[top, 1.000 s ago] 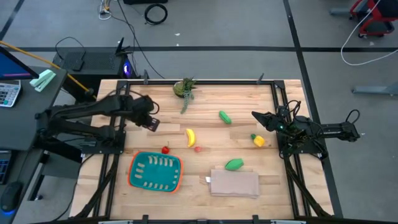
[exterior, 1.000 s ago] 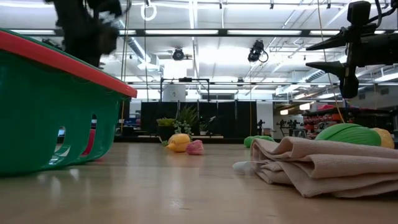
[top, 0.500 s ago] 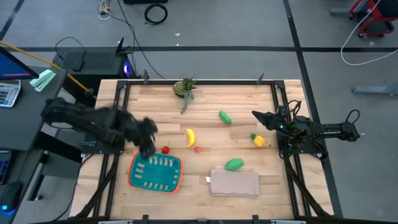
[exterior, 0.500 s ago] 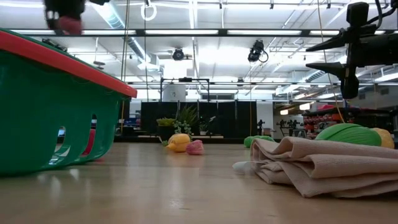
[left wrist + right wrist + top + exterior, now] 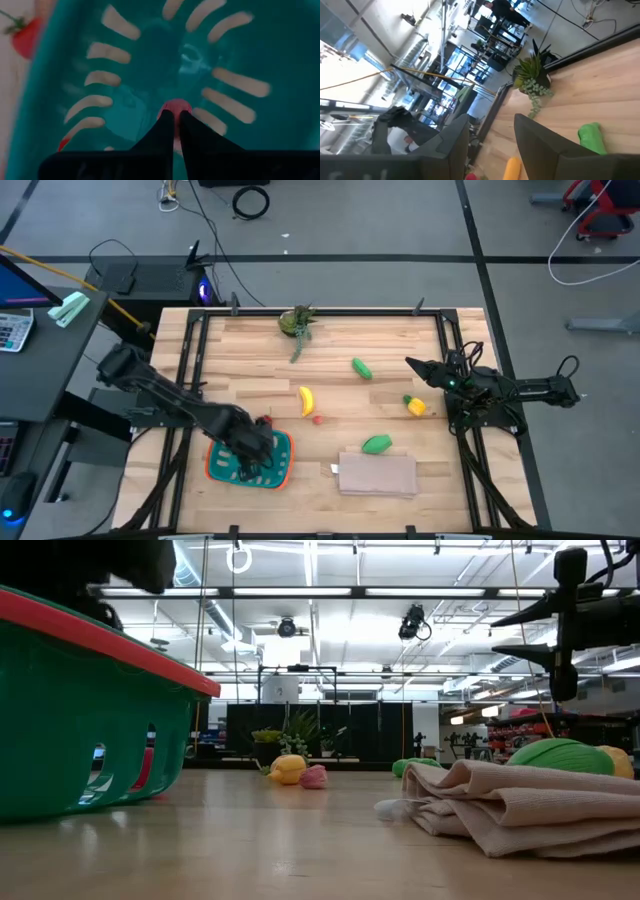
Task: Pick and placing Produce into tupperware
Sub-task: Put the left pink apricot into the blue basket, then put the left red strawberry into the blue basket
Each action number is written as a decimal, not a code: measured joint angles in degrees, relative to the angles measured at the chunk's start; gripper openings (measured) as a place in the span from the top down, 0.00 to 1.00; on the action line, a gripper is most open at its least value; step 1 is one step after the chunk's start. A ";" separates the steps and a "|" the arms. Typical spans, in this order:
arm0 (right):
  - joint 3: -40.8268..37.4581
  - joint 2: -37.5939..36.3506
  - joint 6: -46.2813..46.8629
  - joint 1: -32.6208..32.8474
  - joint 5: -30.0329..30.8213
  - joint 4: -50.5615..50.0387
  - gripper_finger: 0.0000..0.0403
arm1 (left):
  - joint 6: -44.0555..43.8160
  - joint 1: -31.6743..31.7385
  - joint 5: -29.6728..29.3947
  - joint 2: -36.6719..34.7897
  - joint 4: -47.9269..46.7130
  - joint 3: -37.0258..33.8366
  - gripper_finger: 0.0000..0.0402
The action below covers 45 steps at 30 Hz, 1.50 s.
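Observation:
My left gripper [image 5: 258,460] is over the teal, orange-rimmed tupperware [image 5: 286,472] at the near left, shut on a tiny red produce piece [image 5: 175,104] above its ridged floor [image 5: 235,60]. A second red piece [image 5: 265,421] lies just beyond the tray's far rim. On the table lie a yellow banana [image 5: 306,400], another red piece [image 5: 318,419], two green pieces [image 5: 362,367] [image 5: 376,444] and a yellow piece with a green top [image 5: 414,405]. My right gripper [image 5: 410,366] is open and empty above the table's right side. My left gripper pinches the tiny red piece [image 5: 175,106] between its two fingertips [image 5: 165,122], coming from above and pointing down into the tray. The piece sits at the fingers' free ends. Whether it touches the tray floor, I cannot tell.
A folded beige cloth [image 5: 378,474] lies at the near middle, beside the near green piece. A green leafy plant [image 5: 297,322] stands at the far edge. A dark frame runs along the table's left and right edges.
My left gripper has gone from the far left of the table toward the near edge and down over the tupperware, carrying the red piece. My right gripper has kept still.

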 joint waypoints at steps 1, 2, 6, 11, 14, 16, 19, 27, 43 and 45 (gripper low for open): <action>0.00 0.02 0.10 0.00 0.06 0.12 0.59 | 0.61 -0.03 0.09 1.33 -0.03 0.00 0.95; 0.00 0.10 0.67 0.00 0.04 0.06 0.59 | 1.45 -0.02 0.12 2.51 0.10 0.00 0.95; 0.00 0.55 2.15 0.00 0.04 0.03 0.59 | 2.45 0.63 0.25 6.11 3.00 0.00 0.96; 0.00 1.07 2.40 0.00 0.04 -0.06 0.59 | 2.49 1.31 0.25 8.75 8.13 0.05 0.93; 0.00 1.26 2.38 0.00 0.03 0.05 0.59 | 2.48 1.43 0.25 9.52 8.61 0.24 0.91; 0.00 1.39 2.37 0.00 0.04 0.01 0.59 | 2.47 1.41 0.21 9.97 8.35 0.33 0.91; 0.00 1.64 2.36 0.00 0.01 -0.10 0.59 | 2.20 1.41 0.10 9.97 7.97 0.27 0.91; 0.00 1.73 2.25 0.02 0.01 -0.31 0.59 | 2.12 1.38 0.58 10.32 8.11 -0.02 0.81; 0.00 1.75 2.23 0.01 -0.01 -1.60 0.59 | -3.64 4.01 13.13 10.07 7.52 0.31 0.52; 0.00 1.75 2.22 0.01 0.00 -1.59 0.59 | -4.46 4.76 14.67 9.71 7.53 0.31 0.53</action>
